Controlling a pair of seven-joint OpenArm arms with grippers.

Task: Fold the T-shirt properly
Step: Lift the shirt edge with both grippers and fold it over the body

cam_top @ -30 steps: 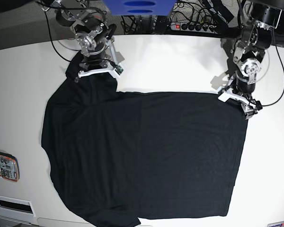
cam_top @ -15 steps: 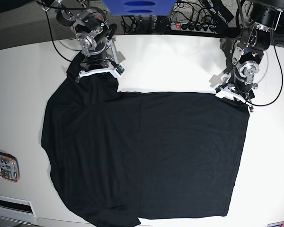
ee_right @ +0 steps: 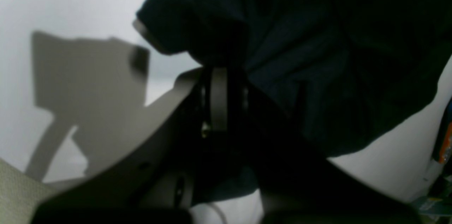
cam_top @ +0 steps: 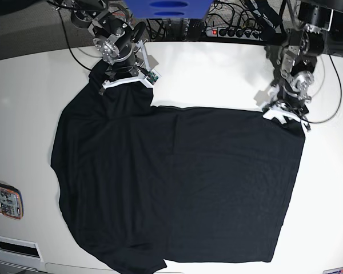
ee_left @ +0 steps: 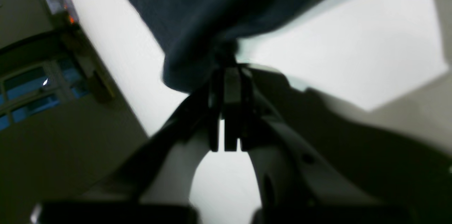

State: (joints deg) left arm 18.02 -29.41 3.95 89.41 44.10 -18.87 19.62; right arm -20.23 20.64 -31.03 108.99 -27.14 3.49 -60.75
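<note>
The black T-shirt (cam_top: 171, 182) lies spread flat on the white table (cam_top: 217, 74). My left gripper (cam_top: 284, 116) is at the shirt's far right corner. In the left wrist view the left gripper (ee_left: 226, 63) is shut on a pinch of the dark cloth (ee_left: 219, 8), which hangs away from its tips. My right gripper (cam_top: 127, 84) is at the shirt's far left part, by the sleeve. In the right wrist view the right gripper (ee_right: 219, 65) is shut on bunched cloth (ee_right: 317, 58).
An orange-edged device (cam_top: 4, 200) lies at the table's left edge, and a white slotted box (cam_top: 14, 248) is at the front left. A power strip (cam_top: 234, 31), cables and a blue object (cam_top: 166, 8) are behind the table's far edge.
The right gripper has moved toward the back of the table, still holding the shirt. The shirt's far edge has shifted back with it and its right side has pulled straighter.
</note>
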